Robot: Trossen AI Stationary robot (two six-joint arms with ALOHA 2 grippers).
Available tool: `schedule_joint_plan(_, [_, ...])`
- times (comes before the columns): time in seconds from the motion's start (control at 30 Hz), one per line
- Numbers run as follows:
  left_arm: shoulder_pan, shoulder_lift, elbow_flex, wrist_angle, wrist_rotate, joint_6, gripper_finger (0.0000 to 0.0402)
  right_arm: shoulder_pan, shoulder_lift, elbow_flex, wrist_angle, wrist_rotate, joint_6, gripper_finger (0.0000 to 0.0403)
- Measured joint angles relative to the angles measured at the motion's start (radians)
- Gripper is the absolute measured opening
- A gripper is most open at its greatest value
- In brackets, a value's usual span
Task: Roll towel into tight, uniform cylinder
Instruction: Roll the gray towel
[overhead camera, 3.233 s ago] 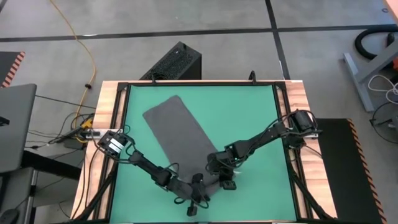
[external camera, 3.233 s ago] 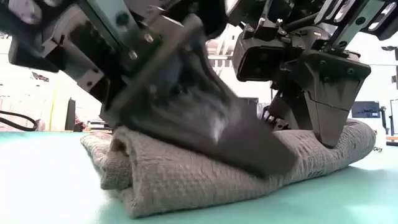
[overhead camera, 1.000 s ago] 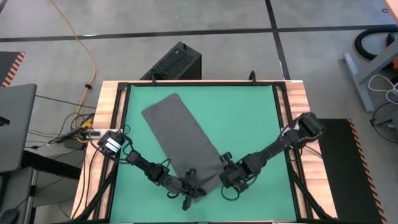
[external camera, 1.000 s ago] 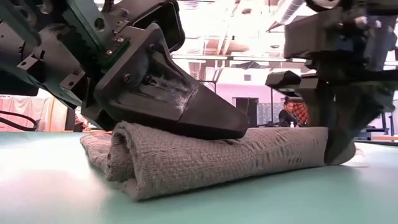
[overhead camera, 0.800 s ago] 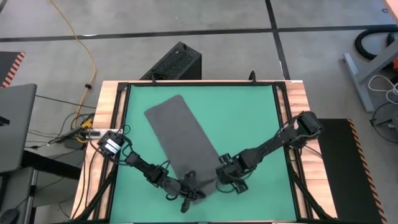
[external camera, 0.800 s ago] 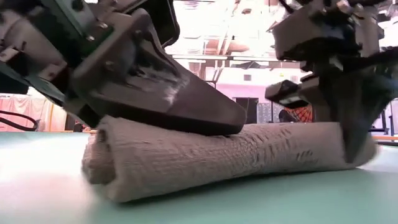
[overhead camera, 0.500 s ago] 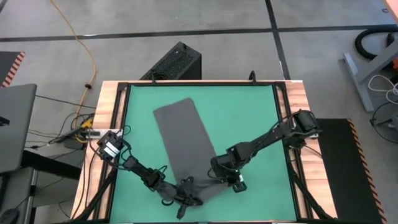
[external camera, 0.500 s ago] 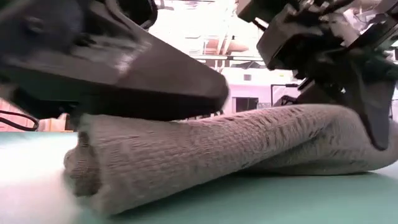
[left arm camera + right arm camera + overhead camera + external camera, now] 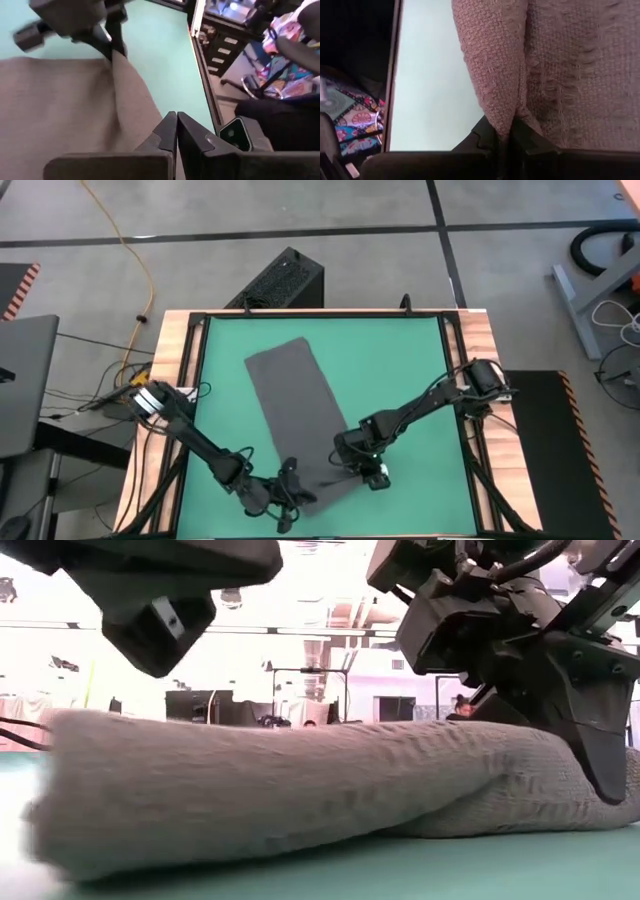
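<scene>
The left gripper (image 9: pixel 283 498) has lifted, shut and empty, off the towel (image 9: pixel 296 405)'s loose roll, while the right gripper (image 9: pixel 504 136) still pinches the fold between its fingers, so rolling has stalled.

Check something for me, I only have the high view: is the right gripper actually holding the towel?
Observer: Yes. The right wrist view shows the right gripper pinching a fold of the towel between its fingers.
Operator: And the left?
Observer: The left gripper is shut with no cloth between its fingers; the towel lies beside it.
Operator: Any roll formed?
Observer: The low view shows a thick rolled end lying on the green mat.
</scene>
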State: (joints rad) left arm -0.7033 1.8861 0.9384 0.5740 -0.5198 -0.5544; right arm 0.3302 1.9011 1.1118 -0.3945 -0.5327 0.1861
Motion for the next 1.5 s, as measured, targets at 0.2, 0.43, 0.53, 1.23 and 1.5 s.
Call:
schedule_joint_plan(0.2, [-0.010,-0.045,0.089,-0.249,0.070,-0.031,0.0038,0.000,0.002,-0.001,0.051,0.005,0.053,0.0038])
schedule_joint_plan(0.43, [-0.005,-0.032,0.187,-0.517,0.168,-0.147,0.0129,0.000,0.002,-0.001,0.063,0.009,0.061,0.0038])
schedule_joint_plan(0.53, [-0.012,-0.029,0.187,-0.514,0.167,-0.173,0.0164,-0.001,0.002,-0.001,0.065,0.011,0.061,0.0038])
schedule_joint_plan(1.23, [-0.028,0.157,0.196,-0.549,0.123,-0.421,0.0173,-0.003,0.001,-0.001,0.078,0.047,0.169,0.0039])
schedule_joint_plan(1.5, [-0.024,0.161,0.194,-0.537,0.234,-0.461,0.0015,0.020,0.000,0.000,0.073,0.047,0.210,0.0039])
